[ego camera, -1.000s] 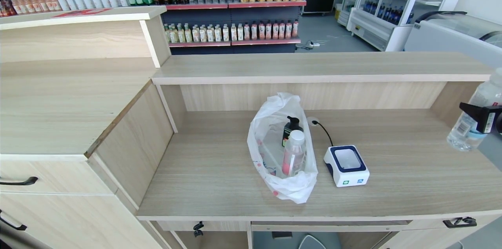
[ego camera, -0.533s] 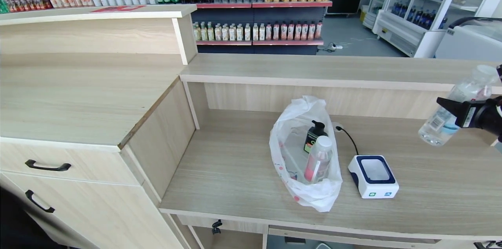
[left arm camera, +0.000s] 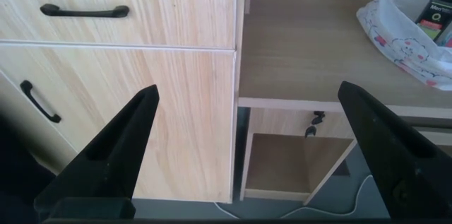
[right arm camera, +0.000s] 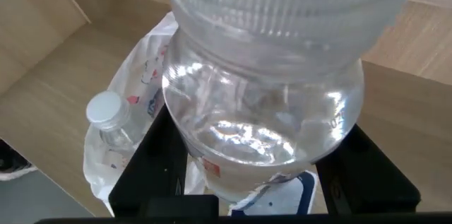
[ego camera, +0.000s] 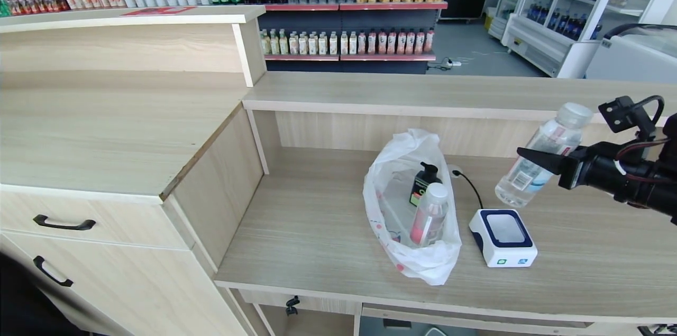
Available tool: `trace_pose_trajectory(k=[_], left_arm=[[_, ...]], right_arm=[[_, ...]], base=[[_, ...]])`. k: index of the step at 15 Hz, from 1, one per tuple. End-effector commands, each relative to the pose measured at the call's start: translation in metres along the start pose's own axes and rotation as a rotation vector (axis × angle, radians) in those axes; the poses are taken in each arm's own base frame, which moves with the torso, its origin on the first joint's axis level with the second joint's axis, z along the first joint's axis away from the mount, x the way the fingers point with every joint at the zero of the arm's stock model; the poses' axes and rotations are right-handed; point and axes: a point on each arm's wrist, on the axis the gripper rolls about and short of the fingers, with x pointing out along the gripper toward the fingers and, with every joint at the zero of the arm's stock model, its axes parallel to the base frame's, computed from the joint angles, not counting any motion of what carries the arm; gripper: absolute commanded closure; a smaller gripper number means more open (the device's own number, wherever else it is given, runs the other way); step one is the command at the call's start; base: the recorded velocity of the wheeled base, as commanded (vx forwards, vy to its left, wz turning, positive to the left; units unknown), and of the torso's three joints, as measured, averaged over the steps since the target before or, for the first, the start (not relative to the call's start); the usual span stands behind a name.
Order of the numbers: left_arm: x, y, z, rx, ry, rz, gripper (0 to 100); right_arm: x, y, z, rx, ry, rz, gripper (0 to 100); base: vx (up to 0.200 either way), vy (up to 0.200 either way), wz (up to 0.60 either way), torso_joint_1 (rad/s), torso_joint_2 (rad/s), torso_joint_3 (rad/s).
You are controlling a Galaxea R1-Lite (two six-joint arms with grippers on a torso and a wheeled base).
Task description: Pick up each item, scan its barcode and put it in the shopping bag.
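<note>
Light wood counter with a raised ledge at the back and 2 black-handled drawers on the left. Behind it are shop shelves lined with drink bottles, and glass-door fridges on the right. A white shopping bag sits open mid-counter with a black pump bottle and a pink-labelled bottle inside, and the scanner is just beside it. The right gripper is clamped on a clear water bottle, tilted in the air near the scanner. The left gripper hangs by the drawers, fingers spread wide with nothing between them.
</note>
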Motion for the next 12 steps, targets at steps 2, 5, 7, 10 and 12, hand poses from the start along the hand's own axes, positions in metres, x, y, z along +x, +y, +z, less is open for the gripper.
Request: trace_pose_trajectory(k=[2, 5, 7, 10, 12], left_arm=[[0.000, 0.000, 0.000, 0.000, 0.001, 0.000, 0], [0.000, 0.000, 0.000, 0.000, 0.001, 0.000, 0], [0.000, 0.000, 0.000, 0.000, 0.001, 0.000, 0], [0.000, 0.000, 0.000, 0.000, -0.001, 0.000, 0], [0.000, 0.000, 0.000, 0.000, 0.001, 0.000, 0]], right_arm=[[0.028, 0.003, -0.028, 0.001, 0.010, 0.054, 100], [0.041, 0.006, -0.044, 0.003, 0.019, 0.080, 100], [0.047, 0.009, -0.049, 0.003, 0.019, 0.106, 100], [0.056, 0.013, -0.055, -0.007, 0.006, 0.142, 100], [0.061, 0.015, -0.061, -0.012, 0.000, 0.155, 100]], base=[[0.000, 0.000, 0.00, 0.000, 0.00, 0.000], [0.000, 0.000, 0.00, 0.000, 0.00, 0.000], [0.000, 0.000, 0.00, 0.000, 0.00, 0.000], [0.000, 0.000, 0.00, 0.000, 0.00, 0.000], [0.000, 0.000, 0.00, 0.000, 0.00, 0.000]])
